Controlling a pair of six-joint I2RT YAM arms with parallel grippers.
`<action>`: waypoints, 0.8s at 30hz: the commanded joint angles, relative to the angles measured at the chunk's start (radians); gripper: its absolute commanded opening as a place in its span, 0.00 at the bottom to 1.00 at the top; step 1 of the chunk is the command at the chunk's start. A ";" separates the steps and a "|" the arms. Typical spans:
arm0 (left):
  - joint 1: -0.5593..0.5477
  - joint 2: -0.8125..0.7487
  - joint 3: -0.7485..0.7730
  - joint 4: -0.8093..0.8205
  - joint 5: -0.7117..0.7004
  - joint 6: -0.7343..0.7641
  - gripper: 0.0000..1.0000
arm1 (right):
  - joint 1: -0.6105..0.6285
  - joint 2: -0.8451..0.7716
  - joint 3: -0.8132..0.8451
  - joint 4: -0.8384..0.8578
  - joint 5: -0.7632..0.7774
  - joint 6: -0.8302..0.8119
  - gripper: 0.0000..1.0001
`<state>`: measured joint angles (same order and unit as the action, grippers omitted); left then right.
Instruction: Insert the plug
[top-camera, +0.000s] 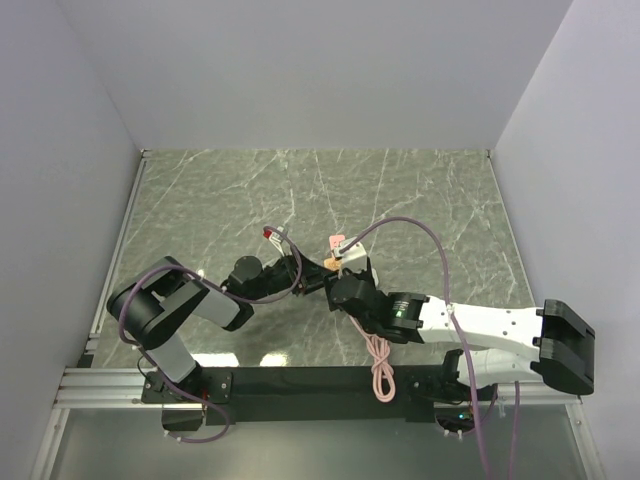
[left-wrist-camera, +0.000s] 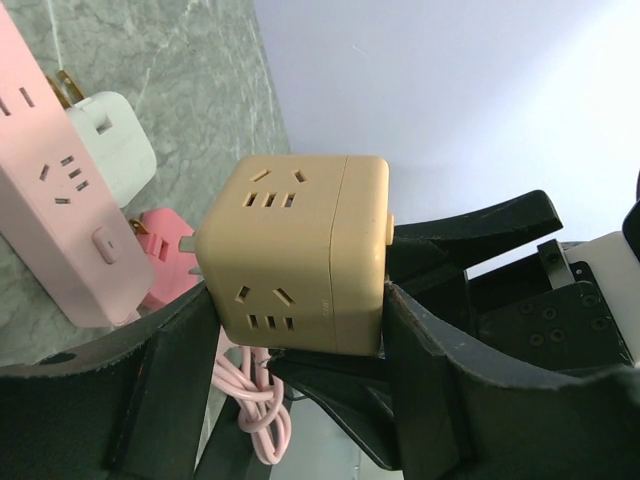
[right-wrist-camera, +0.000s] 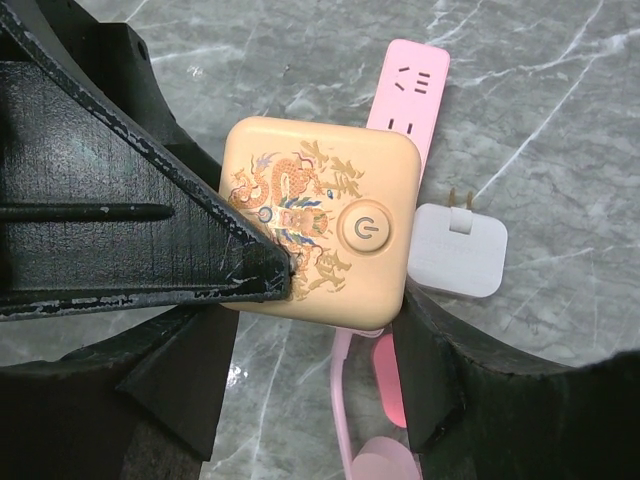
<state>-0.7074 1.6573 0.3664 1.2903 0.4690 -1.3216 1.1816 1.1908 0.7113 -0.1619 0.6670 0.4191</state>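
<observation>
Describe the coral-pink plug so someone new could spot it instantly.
In the left wrist view, a long pale-pink plastic power strip lies on the green marble tabletop. Beside it, next to the white plastic adapter, lies the small flat coral-pink plastic plug. It alone is deep coral, squarish, one metal prong pointing away from the tan plastic socket cube between the left fingers.

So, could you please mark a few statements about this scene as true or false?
1. The tan cube sits between the fingers of the left gripper. True.
2. The plug is in a socket of the power strip. False: it lies loose beside the strip, a prong bare.
3. The tan cube bears a dragon picture and a power button. True.
4. The white adapter sits on top of the cube. False: it lies on the table beside the strip.
</observation>
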 joint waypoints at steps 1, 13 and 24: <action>-0.024 -0.027 -0.018 -0.026 0.008 0.062 0.39 | 0.006 0.003 0.022 0.085 0.062 0.052 0.14; 0.006 -0.111 -0.027 -0.190 -0.062 0.169 0.83 | 0.004 -0.007 -0.016 0.050 0.068 0.135 0.09; 0.031 -0.113 -0.018 -0.244 -0.124 0.223 0.85 | -0.008 -0.010 -0.056 0.045 0.057 0.161 0.05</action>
<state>-0.6853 1.5494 0.3466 1.0615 0.3779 -1.1442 1.1839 1.1999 0.6659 -0.1673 0.6670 0.5480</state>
